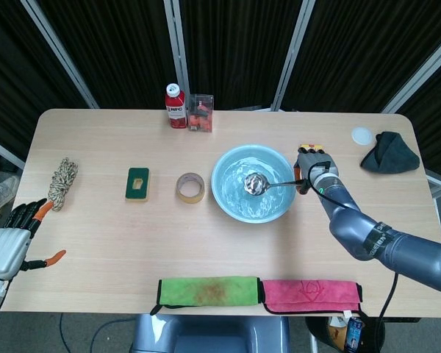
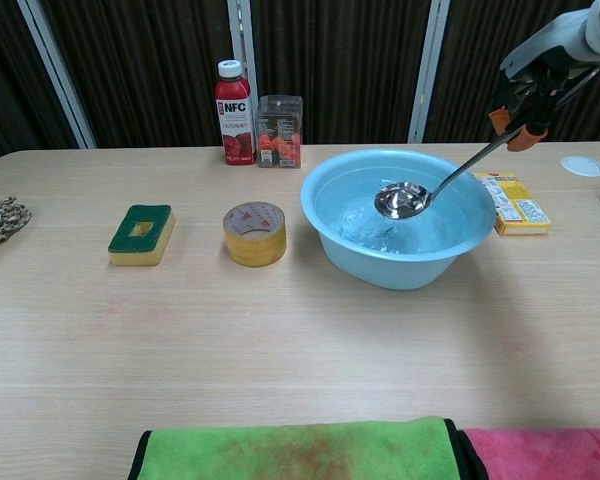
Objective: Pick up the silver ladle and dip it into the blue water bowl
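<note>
From the head view, my right hand grips the handle end of the silver ladle, just past the right rim of the blue water bowl. The ladle's cup sits over the middle of the bowl, and rippled water fills the basin. Only this view shows my left hand, off the table's left edge, fingers spread and holding nothing. It also shows the whole rope coil, the dark cloth and white lid at the far right.

In the chest view, my right hand is raised above and to the right of the bowl, pinching the handle. Here the ladle slants down, its cup held clear above the water, at about rim height. The bowl holds water only. The yellow box lies just right of it, the tape roll and sponge to its left.
</note>
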Available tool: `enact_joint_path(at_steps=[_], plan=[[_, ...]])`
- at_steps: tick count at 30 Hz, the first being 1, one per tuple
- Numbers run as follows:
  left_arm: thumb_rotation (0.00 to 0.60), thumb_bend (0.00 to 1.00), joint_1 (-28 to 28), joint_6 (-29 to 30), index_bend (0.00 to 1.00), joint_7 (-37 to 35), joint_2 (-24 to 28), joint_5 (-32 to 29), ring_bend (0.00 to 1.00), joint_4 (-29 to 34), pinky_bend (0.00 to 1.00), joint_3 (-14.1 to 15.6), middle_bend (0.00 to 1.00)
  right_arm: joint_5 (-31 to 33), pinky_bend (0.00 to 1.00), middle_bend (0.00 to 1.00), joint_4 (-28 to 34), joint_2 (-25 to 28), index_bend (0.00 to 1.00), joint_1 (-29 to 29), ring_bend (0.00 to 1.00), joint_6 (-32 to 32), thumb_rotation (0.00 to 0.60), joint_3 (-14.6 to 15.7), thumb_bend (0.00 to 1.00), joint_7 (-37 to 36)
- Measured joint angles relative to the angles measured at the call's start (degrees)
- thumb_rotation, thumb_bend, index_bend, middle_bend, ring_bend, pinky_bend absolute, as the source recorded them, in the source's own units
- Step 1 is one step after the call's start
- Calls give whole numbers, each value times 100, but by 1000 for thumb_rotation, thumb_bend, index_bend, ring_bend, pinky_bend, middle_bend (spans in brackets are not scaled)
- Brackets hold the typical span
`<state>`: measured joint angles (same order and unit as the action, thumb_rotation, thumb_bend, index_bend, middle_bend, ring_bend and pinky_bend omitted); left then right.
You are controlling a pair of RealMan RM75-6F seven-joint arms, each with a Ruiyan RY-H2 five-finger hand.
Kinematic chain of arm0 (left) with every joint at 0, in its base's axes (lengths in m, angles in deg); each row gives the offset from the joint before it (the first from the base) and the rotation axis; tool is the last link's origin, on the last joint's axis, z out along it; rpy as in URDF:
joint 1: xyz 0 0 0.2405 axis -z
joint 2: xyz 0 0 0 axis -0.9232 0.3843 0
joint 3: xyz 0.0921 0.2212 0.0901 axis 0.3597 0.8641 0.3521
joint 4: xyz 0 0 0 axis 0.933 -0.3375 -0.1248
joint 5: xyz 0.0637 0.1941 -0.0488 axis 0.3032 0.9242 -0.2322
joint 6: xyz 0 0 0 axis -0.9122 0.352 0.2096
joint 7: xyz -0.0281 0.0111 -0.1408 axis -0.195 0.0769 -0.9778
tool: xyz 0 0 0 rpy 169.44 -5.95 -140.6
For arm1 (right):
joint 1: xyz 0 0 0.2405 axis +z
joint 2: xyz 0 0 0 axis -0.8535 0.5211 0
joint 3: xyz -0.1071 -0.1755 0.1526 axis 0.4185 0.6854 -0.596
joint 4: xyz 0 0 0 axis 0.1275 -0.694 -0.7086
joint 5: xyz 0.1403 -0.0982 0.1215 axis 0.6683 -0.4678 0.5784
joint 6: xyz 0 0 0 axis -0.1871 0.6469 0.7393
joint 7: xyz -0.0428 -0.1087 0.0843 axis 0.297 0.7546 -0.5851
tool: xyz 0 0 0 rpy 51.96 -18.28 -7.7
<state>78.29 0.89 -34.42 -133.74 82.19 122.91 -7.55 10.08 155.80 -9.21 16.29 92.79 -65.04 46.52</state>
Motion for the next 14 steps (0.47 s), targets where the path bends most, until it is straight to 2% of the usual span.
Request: enact_joint_path(at_steps=[7, 14], plan=[[374, 187, -21, 50, 0, 78, -12, 46, 0, 29, 0, 25, 0, 57, 0, 15, 251, 463, 695, 190, 0, -166, 600, 259, 482, -390], [373, 187, -30, 73, 0, 133, -28, 65, 0, 48, 0, 37, 0, -121, 0, 16, 343, 586, 696, 289, 0, -272, 600, 495, 481, -718]])
